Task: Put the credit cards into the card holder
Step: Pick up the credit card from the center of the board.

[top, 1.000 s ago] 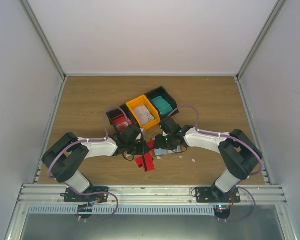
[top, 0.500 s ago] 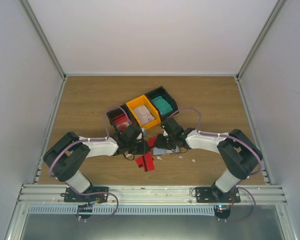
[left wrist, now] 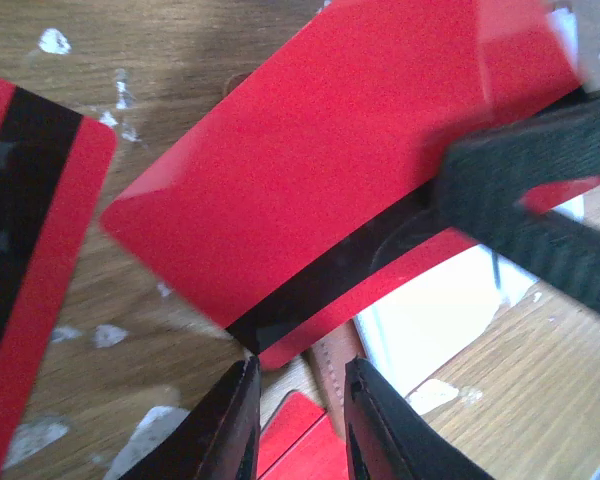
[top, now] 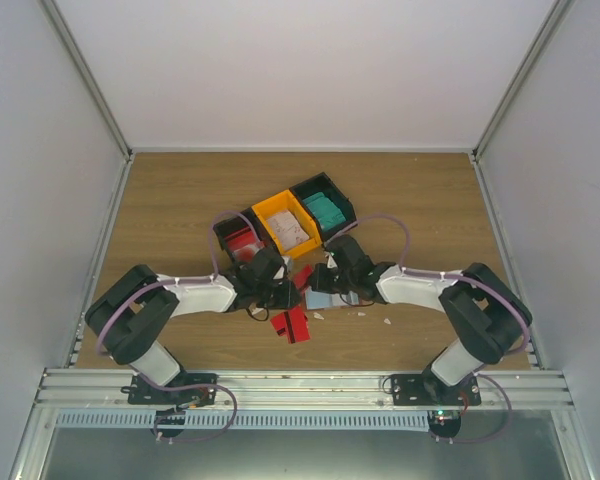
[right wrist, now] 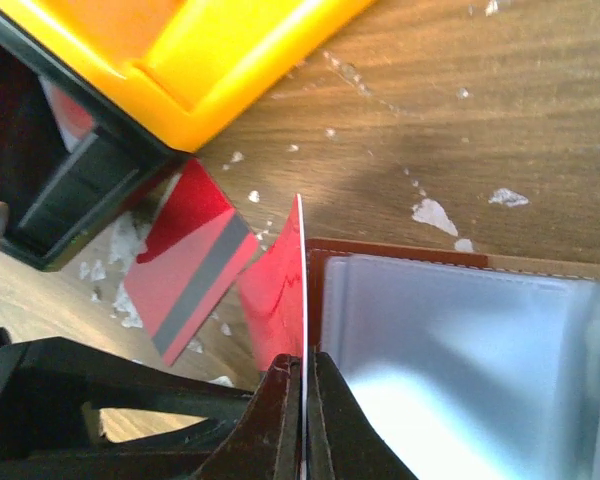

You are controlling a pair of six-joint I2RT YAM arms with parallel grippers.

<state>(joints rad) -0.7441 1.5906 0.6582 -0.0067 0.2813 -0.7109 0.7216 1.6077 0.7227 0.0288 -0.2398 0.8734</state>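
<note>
**One card on edge, one pocket to hit**

One red card (right wrist: 275,290) stands on edge in the right gripper (right wrist: 302,385), whose fingers are pressed together on it. It sits at the left rim of the open card holder (right wrist: 430,300), in the lower right of the right wrist view. Its lower edge meets the leather rim, and I cannot tell whether it is inside the clear pocket. A push could drive it under the holder or shove the holder across the wood. The pinch is narrow, so the card might pivot or slip.

The left gripper (left wrist: 300,370) has its fingers a little apart with nothing between them. It hovers just beside the same card, so the two grippers could bump.

Counted:
- One holder.
- Three joined bins at upper centre of the top view: a black bin (top: 238,238) with red cards, an orange bin (top: 288,228) with pale ones, and a second black bin (top: 325,208) with teal. The stack sizes cannot be told.
- One loose card (right wrist: 195,260) lying flat at centre left of the right wrist view.
- A red patch (top: 292,322) below the grippers, which may be one or two cards.
- Several white scraps (right wrist: 435,213).
</note>
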